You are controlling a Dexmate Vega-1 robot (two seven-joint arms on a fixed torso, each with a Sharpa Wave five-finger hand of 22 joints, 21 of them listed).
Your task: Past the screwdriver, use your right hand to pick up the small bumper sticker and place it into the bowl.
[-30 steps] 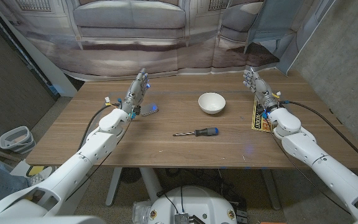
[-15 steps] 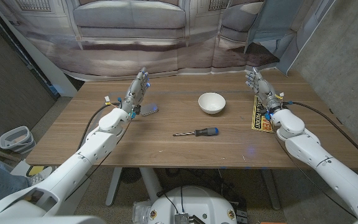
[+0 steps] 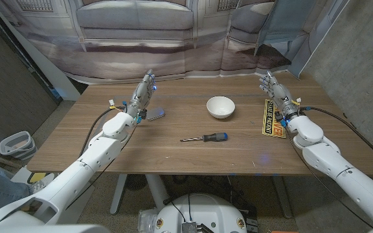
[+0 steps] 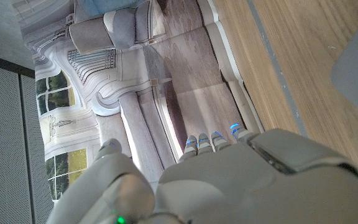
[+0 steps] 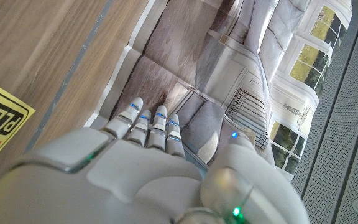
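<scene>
Right hand (image 3: 278, 97), fingers extended and empty, stands just right of the bumper sticker (image 3: 271, 120), whose long axis runs near-to-far, right of the bowl (image 3: 220, 107).

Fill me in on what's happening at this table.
A two-armed robot is set up to move the bumper sticker into the white bowl, with a screwdriver lying nearer the front edge. Nothing is held yet. The right hand is open, raised beside the sticker; the left hand waits open by a small grey object.
</scene>
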